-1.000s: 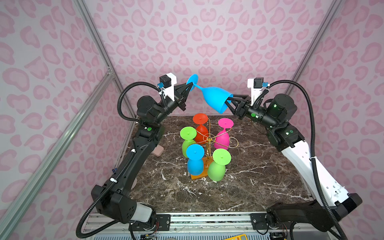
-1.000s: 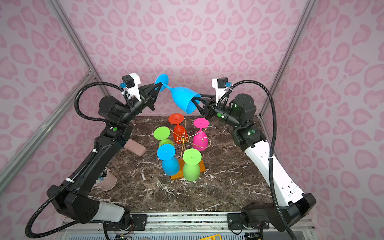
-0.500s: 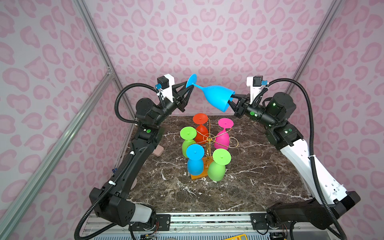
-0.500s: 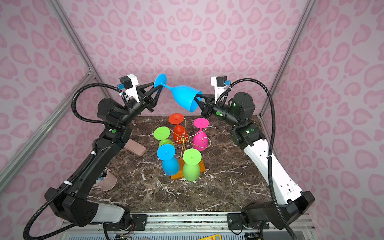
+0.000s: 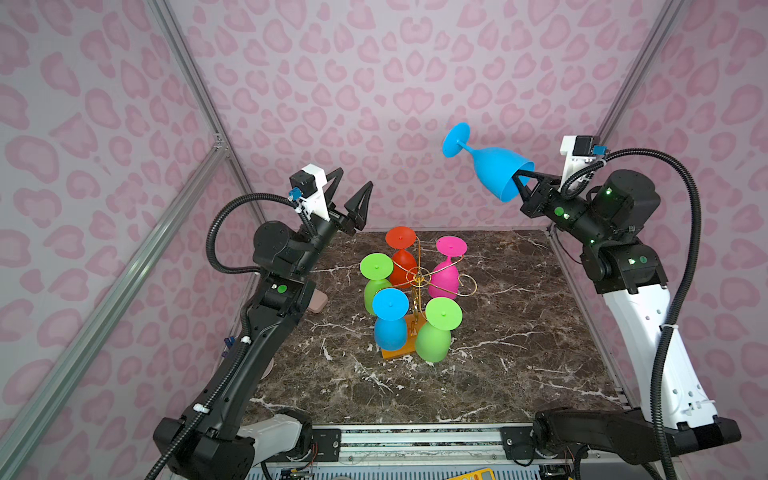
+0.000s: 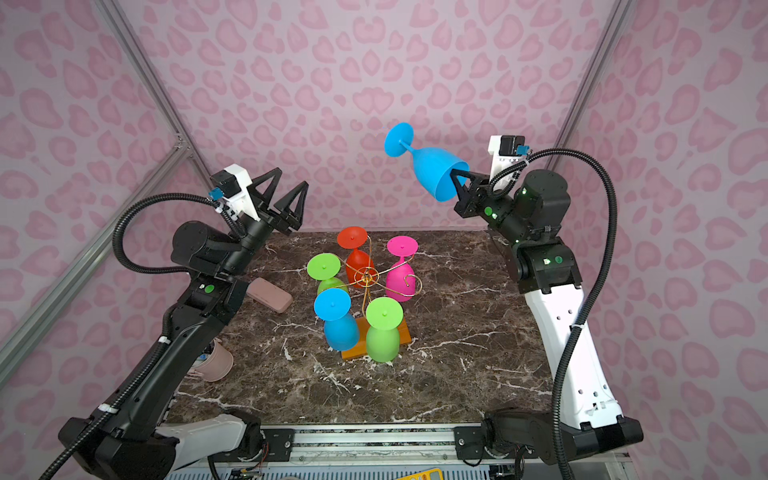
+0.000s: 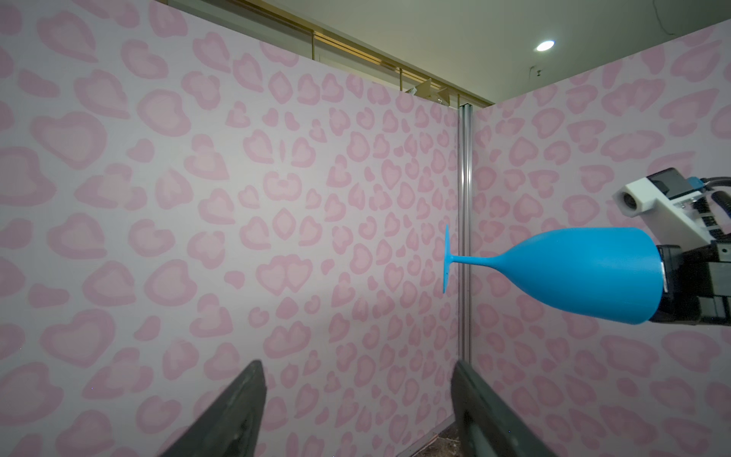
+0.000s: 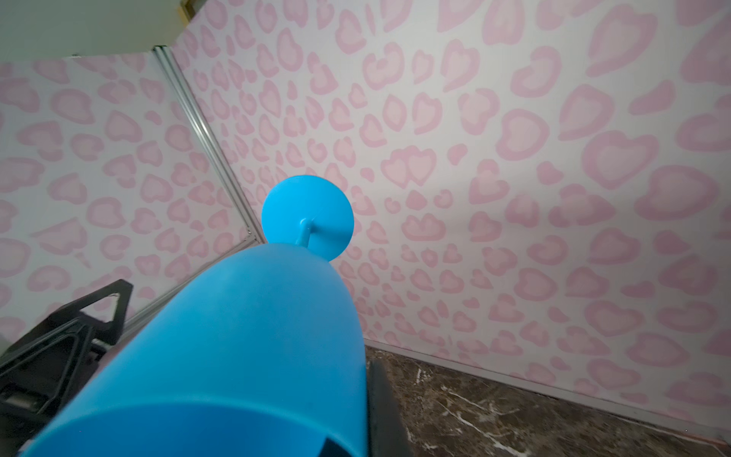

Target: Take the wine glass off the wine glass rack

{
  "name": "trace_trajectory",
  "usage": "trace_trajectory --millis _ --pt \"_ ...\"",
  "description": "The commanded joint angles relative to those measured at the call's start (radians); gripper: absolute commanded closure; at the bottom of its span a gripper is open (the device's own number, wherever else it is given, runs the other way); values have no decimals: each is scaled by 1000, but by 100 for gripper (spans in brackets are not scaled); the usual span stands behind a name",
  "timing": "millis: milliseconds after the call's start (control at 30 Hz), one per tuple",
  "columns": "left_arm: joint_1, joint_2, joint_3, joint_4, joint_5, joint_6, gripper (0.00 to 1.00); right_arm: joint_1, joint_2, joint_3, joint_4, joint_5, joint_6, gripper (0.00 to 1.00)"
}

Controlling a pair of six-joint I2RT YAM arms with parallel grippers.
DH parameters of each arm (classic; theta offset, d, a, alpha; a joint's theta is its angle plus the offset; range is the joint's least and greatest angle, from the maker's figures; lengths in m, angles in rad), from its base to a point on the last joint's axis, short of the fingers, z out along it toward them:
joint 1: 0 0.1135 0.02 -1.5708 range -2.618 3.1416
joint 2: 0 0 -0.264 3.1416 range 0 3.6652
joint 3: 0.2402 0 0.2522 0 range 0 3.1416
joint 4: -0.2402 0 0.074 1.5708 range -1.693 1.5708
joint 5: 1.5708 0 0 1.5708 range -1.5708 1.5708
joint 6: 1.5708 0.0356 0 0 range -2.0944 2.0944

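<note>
A blue wine glass [image 5: 492,168] [image 6: 432,168] hangs in the air at the back right, lying almost sideways with its foot toward the middle. My right gripper [image 5: 518,181] [image 6: 456,177] is shut on its rim, one finger inside the bowl. In the right wrist view the bowl [image 8: 237,336] fills the lower left, with one finger [image 8: 381,399] beside it. My left gripper [image 5: 354,178] [image 6: 291,176] [image 7: 357,364] stands open and empty, well to the left of the glass [image 7: 573,273]. The gold wire wine glass rack [image 5: 417,277] [image 6: 366,275] stands mid-table on its orange base.
Several coloured glasses hang upside down on the rack: red [image 5: 402,257], pink [image 5: 446,276], blue [image 5: 390,324] and two green. A pinkish-brown case [image 6: 269,294] and a pink cup [image 6: 216,363] lie by the left arm. Pink patterned walls close in three sides.
My right gripper shut on the rim. The left gripper opened, let go of the glass's foot and drew back down to the left. The right arm carried the glass to the right.
</note>
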Motion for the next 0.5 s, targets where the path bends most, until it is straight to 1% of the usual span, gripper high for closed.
trace_trajectory --millis 0,100,267,400,467 --pt "3 -57 -60 -22 -126 81 21 -20 49 66 -238 80 -107 100" --pt "7 -113 -125 -34 -203 105 16 -22 120 152 -381 130 -183 100" --pt "21 -184 -217 -28 -349 103 10 -22 248 279 -551 280 -261 100" --pt "44 -212 -283 -20 -429 75 8 -14 369 403 -670 333 -300 100" --pt "60 -218 -317 -14 -451 59 8 -2 429 461 -720 365 -310 100"
